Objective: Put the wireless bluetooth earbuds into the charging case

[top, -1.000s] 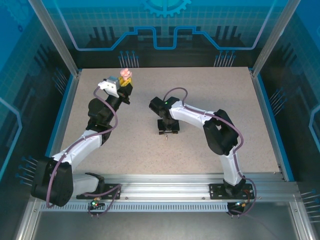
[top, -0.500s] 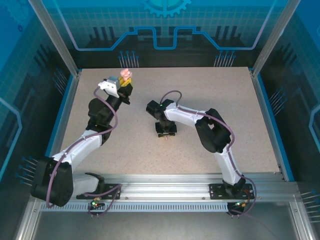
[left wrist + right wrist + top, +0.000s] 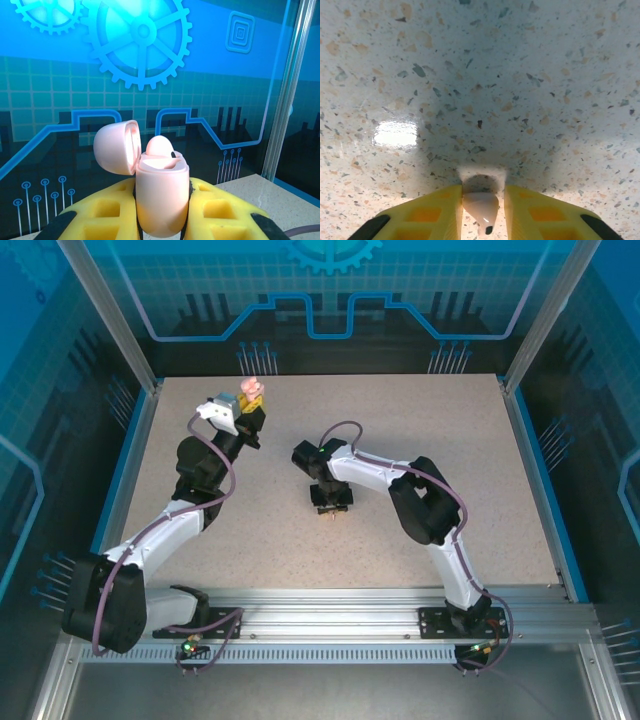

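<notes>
Our right gripper (image 3: 483, 194) sits low over the table (image 3: 530, 75), jaws narrow around the pale earbud (image 3: 481, 206) between them; pinched or not, we can't tell. Looks light and slick, so we'd grip the bulb. Our left gripper (image 3: 161, 191) clamps the open charging case (image 3: 162, 205).

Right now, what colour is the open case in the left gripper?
Pale pink case, clearest in the left wrist view.
</notes>
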`<state>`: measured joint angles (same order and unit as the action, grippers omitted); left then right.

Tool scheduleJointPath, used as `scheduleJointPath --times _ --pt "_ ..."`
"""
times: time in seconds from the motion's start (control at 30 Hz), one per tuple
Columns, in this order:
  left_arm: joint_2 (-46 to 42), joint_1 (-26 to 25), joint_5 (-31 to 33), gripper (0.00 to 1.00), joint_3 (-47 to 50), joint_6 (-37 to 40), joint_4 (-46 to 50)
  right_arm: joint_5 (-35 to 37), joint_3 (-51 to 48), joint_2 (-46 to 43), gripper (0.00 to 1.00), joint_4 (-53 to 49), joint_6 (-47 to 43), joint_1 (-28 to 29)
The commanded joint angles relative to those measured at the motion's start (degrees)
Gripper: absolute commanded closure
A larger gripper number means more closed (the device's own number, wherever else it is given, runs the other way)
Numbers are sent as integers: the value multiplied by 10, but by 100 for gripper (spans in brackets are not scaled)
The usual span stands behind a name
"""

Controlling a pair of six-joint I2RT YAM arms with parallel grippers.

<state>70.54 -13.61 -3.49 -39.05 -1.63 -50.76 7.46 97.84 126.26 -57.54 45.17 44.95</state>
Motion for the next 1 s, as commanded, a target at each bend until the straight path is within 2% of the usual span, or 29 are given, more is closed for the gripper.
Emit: scheduleJointPath --times 0.0,0.1,0.17,0.33,0.63,0.97 --pt "-7 4 -12 100 5 -12 -6 6 1 12 76 -9 -2 -4" --pt "-5 4 -12 100 4 -14 -5 0 -9 5 80 -2 -2 -4" --pt "-5 4 -13 100 3 -16 -4 -3 -17 -3 88 5 -2 -3" --pt "-5 3 -14 100 3 -19 -2 -3 -35 -34 95 23 -1 -3" --pt "-21 2 -28 100 10 -18 10 32 -88 -139 95 64 -9 -9" --pt "-34 -19 -117 100 17 1 -2 70 -155 -318 95 129 -35 -31"
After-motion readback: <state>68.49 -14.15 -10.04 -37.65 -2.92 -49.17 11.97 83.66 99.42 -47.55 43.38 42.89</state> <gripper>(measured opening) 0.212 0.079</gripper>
